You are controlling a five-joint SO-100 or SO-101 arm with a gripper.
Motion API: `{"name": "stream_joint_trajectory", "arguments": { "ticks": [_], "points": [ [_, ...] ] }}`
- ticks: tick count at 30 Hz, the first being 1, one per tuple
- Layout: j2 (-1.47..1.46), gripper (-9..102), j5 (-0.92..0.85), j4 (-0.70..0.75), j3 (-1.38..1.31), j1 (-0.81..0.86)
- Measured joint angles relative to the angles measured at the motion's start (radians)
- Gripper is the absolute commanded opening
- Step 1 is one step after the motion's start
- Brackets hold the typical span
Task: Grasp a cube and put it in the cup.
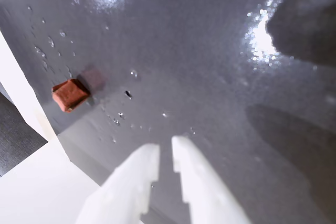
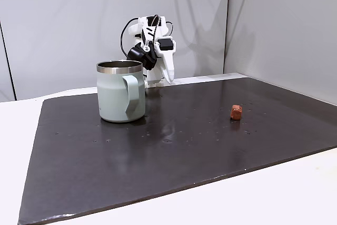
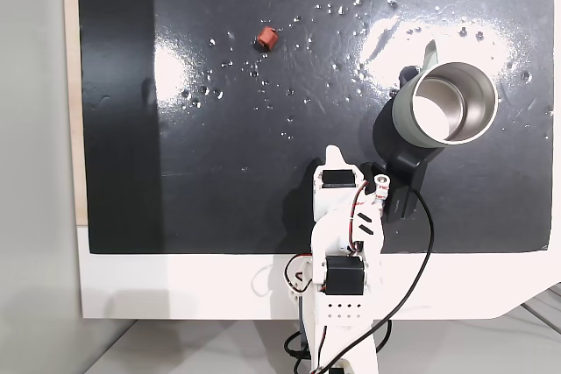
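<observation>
While empty, claw (image 1: pixel 165 153) hovers right of cube (image 1: pixel 70 95).

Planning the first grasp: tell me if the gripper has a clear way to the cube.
Probably yes. The cube lies alone on the bare dark mat, the cup stands off to the other side, and the gripper is empty, fingers slightly apart.

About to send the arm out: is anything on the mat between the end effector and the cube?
Nothing visible. The end effector hangs over bare dark mat, the terracotta cube lies alone, and the sage-green mug stands off to the other side.
</observation>
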Motion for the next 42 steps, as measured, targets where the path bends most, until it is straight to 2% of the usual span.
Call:
{"name": "stream_joint_trajectory", "arguments": {
  "ticks": [21, 26, 32, 42],
  "points": [
    [0.0, 0, -0.035, -0.017, 0.003, -0.04],
    [-0.018, 0, -0.066, -0.011, -0.077, -0.064],
    [-0.201, 0, -0.067, 0.02, -0.29, -0.11],
    [-0.681, 0, -0.067, 0.031, -0.681, -0.137]
  ]
}}
